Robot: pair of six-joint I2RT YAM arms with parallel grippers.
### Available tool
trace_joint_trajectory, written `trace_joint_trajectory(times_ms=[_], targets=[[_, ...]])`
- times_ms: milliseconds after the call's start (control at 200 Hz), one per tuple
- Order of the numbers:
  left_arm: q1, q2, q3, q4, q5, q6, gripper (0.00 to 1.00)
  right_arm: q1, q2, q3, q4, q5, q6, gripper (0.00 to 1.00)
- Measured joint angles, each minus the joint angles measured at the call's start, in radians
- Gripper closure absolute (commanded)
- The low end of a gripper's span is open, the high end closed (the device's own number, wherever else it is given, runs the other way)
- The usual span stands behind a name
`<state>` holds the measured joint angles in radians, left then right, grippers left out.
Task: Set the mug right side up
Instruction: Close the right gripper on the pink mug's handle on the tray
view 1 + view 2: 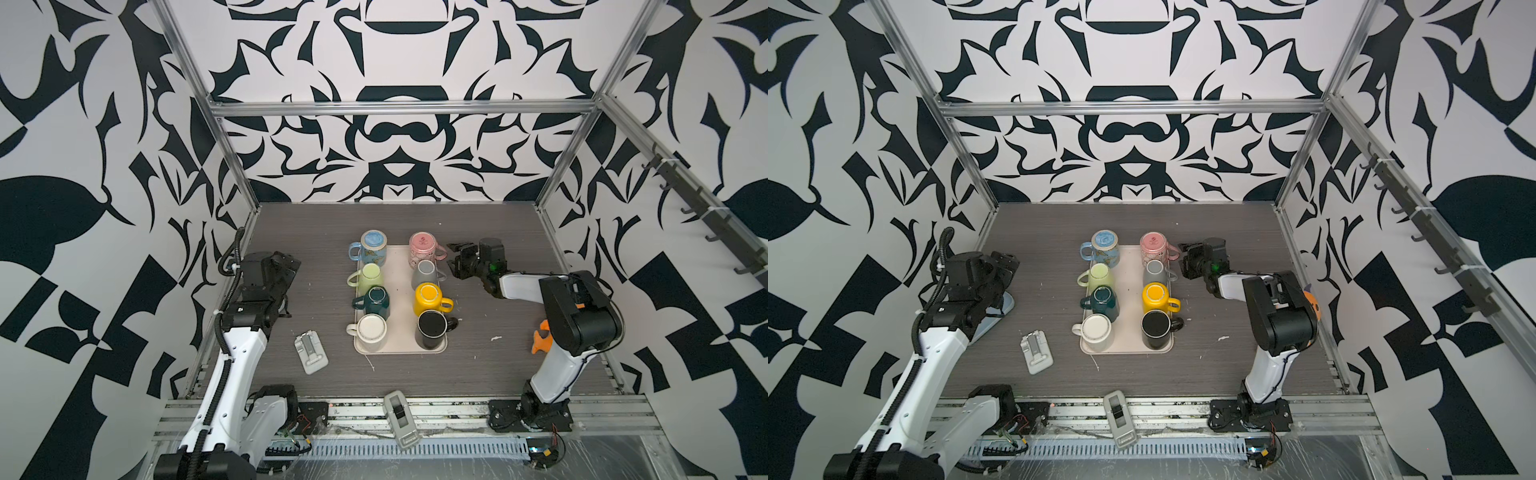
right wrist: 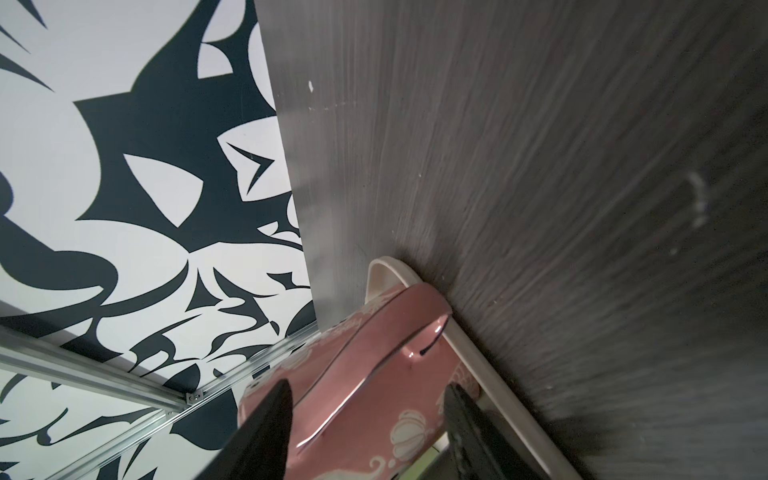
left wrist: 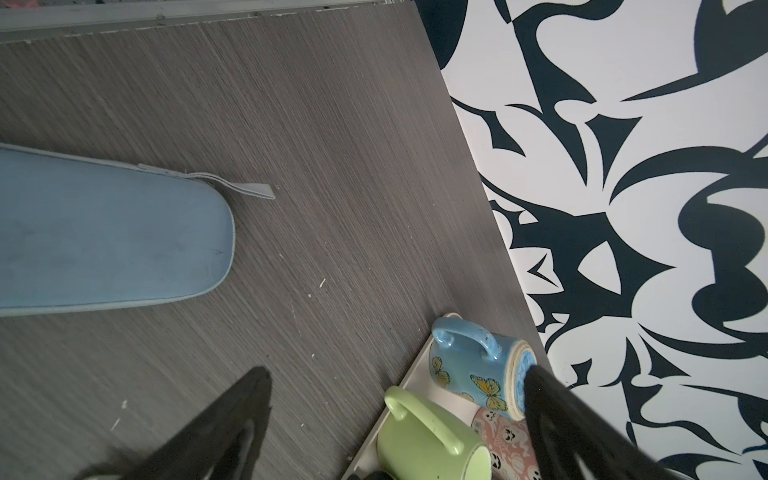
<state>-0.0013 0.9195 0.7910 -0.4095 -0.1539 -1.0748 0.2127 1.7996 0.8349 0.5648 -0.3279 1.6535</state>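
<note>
Dark grey wood-grain table [image 1: 311, 232] — a beige tray [image 1: 400, 291] lies near its middle, a grey plastic device [image 1: 311, 352] just left of it. A pale blue case [image 3: 104, 232] lies at the left edge; an orange object [image 1: 540, 337] at the right — a white scrap [image 1: 496, 338] nearby.

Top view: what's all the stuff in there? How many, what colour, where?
table: one, dark grey
tray: one, cream, middle of table
mugs: eight, on tray; left row blue mug, green mug, teal mug, white mug; right row pink mug, grey mug, yellow mug, black mug
grey gadgets: two, one on table left of tray, another on front rail
blue case: one, light blue, under left arm
orange thing: one, beside right arm
hook rail: one, dark, right wall
arms: two, white and black, left arm, right arm
left gripper: black, open, holding nothing
right gripper: black, jaws apart at pink mug's handle
</note>
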Motion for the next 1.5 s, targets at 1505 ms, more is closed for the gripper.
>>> trace_joint_trajectory(times_ms=[1505], targets=[[0.0, -0.004, -0.015, -0.004, -0.003, -0.036, 0.03, 0.031, 0.25, 0.117, 0.327, 0.003, 0.162, 0.6]])
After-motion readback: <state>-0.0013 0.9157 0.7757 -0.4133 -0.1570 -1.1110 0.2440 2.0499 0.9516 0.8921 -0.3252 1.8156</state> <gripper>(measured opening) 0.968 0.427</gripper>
